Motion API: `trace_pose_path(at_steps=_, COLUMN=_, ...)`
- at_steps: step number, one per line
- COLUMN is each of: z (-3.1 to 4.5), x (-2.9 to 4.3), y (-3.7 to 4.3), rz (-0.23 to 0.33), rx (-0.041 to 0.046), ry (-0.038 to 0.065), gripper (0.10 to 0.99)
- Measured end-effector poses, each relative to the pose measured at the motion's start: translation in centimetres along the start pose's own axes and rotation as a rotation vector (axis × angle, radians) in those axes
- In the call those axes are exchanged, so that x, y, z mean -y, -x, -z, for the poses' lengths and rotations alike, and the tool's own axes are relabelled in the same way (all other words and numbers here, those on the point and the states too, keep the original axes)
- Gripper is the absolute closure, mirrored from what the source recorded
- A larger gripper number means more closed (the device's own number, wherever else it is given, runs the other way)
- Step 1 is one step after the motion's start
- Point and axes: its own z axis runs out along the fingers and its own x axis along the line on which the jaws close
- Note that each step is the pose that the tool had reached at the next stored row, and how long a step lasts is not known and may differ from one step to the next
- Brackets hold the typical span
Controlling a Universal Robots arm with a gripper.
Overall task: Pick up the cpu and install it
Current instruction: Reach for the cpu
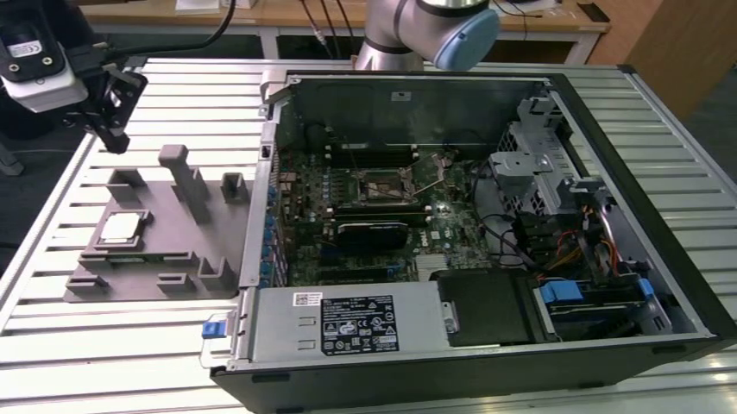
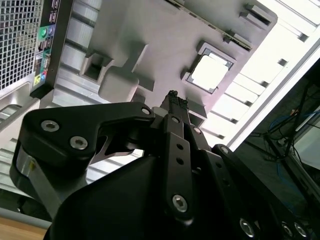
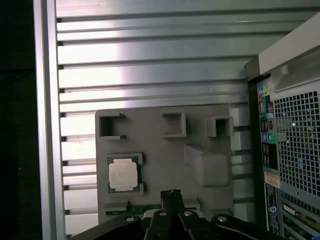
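Hovering pinched together and empty, the hand (image 3: 171, 193) faces the flat square cpu (image 3: 122, 175).

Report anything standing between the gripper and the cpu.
Nothing visible does. The cpu lies uncovered in its recess in the tray; the gripper hangs higher up, apart from both, with only air between.

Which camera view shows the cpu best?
The first wrist view: it looks straight down on the cpu, lying in a pocket of the grey tray. The exterior view shows it small and slanted; the second wrist view shows it as a bright glare.
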Motion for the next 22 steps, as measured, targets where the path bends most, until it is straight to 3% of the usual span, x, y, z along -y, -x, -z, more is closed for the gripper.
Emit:
trace_pose_path(at_steps=10, z=-0.68, x=0.10, y=-0.98, rz=0.000, rx=0.0000, ry=0.000, gripper=0.980)
trace_pose_path(at_steps=22, z=-2.29, x=0.23, y=-1.78, rz=0.000, rx=0.0000, ry=0.000, gripper=0.980)
